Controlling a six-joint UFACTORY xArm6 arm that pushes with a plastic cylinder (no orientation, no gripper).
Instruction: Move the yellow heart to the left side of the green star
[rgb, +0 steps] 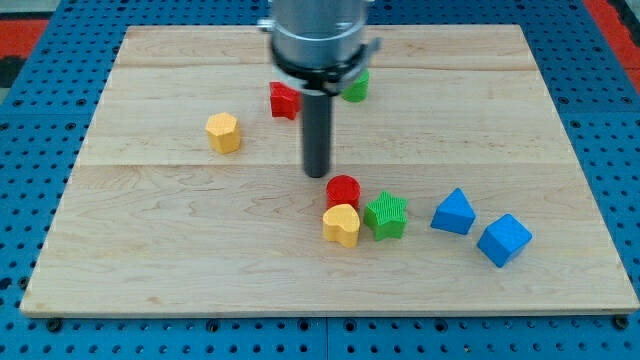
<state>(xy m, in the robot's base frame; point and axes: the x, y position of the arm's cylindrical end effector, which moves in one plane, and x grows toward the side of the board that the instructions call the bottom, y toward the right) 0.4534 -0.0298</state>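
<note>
sitting already just left of the green star (386, 215) and touching it, yellow heart (341, 224) looks placed; little left. tip (317, 173) hovers just upper left of the red cylinder (343, 189) on the bench (150, 250). no claw present, state untellable.

Your way to the yellow heart (341, 225) is narrow: the red round block (343, 189) touches it from the view's top and the green star (386, 216) from the view's right. You have free board at its left and bottom. My tip (317, 174) stands just upper left of the red round block.
</note>
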